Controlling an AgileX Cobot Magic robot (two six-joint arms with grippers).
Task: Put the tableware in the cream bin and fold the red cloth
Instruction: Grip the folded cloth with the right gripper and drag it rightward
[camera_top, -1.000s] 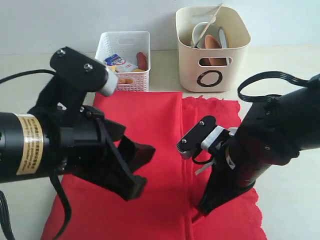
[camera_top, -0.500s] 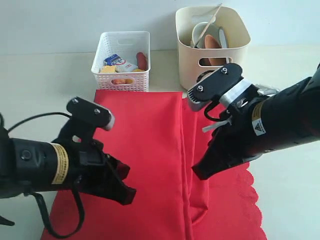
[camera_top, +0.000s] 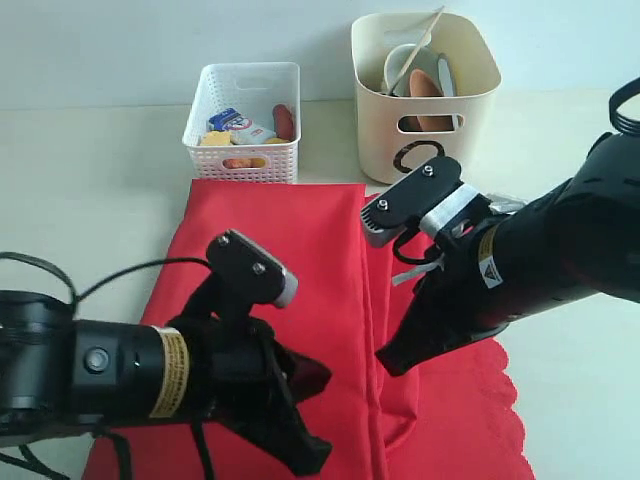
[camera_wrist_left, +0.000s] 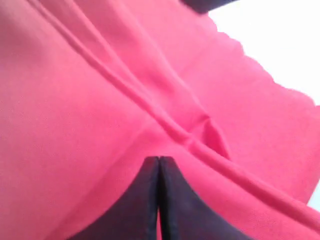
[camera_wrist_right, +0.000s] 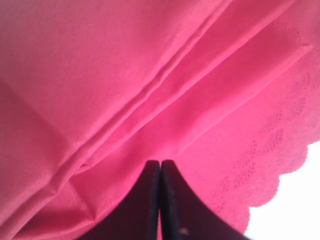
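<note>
My left tool (camera_top: 308, 458) has its jaws closed tight, tips low over the red cloth (camera_top: 290, 250). My right tool (camera_top: 392, 358) is likewise closed at its centre fold. Neither pinches fabric. The cloth lies on the worktop (camera_top: 100, 180) just beside the cream bin (camera_top: 425, 125), tableware (camera_top: 420, 75) inside.

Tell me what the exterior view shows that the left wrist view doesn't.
Exterior only: the cream bin holding tableware, the white basket of food, most of the right gripper. Left wrist only: the left gripper up close, its fingers meeting shut against the red cloth, a raised crease just ahead. Both: the red cloth, its scalloped edge, the left gripper.
</note>
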